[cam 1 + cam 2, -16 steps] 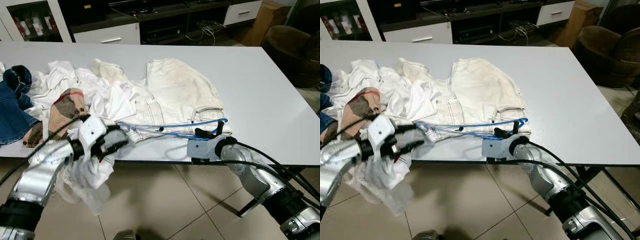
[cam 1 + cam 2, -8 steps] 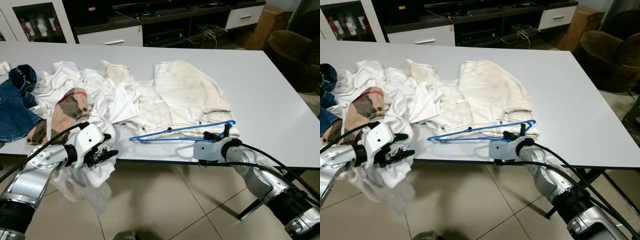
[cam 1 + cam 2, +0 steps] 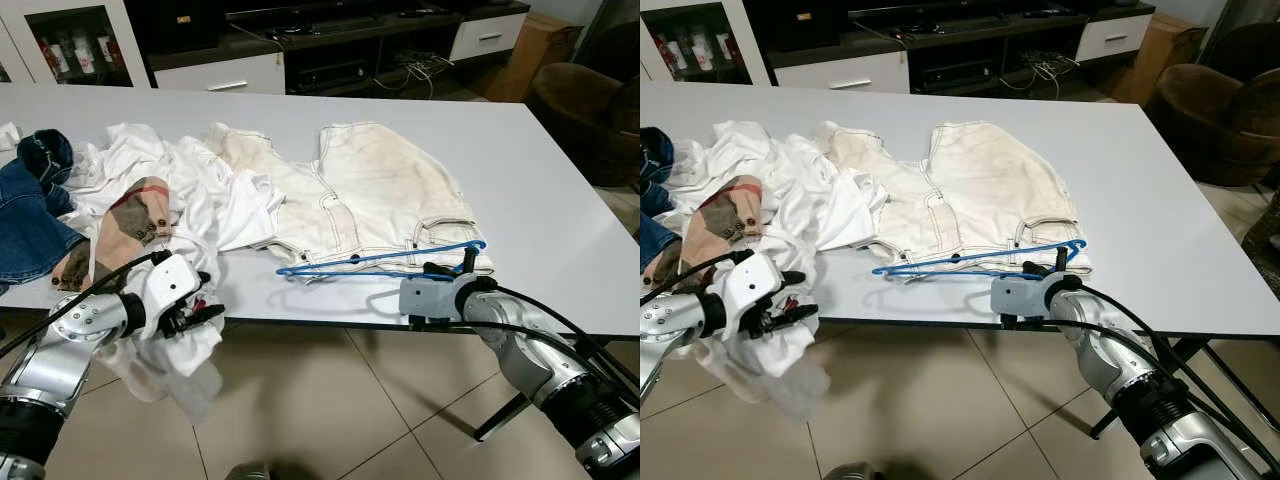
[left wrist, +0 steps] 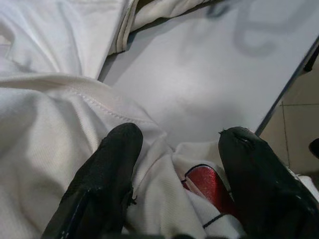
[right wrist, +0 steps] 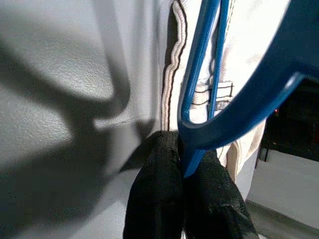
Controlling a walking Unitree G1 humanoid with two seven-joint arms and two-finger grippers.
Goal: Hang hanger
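Note:
A thin blue wire hanger (image 3: 380, 257) is held just above the near waistband of cream shorts (image 3: 370, 190) spread on the white table (image 3: 540, 170). My right gripper (image 3: 463, 262) is at the table's front edge, shut on the hanger's hook end (image 5: 199, 74). My left gripper (image 3: 205, 300) is well to the left of the hanger, just off the table edge. Its fingers (image 4: 109, 174) stand open, with a white shirt with a red print (image 4: 204, 181) bunched between them. That shirt hangs off the edge below the gripper.
A heap of white clothes (image 3: 170, 170), a plaid garment (image 3: 130, 215) and blue jeans (image 3: 25, 215) cover the table's left part. A brown armchair (image 3: 580, 100) stands at the right. A TV cabinet (image 3: 300, 50) lines the far wall. Tiled floor (image 3: 330, 400) lies below.
The left gripper has drawn back to the left, away from the hanger's left end. The hanger's left end now is free in the air. The camera has shifted a little.

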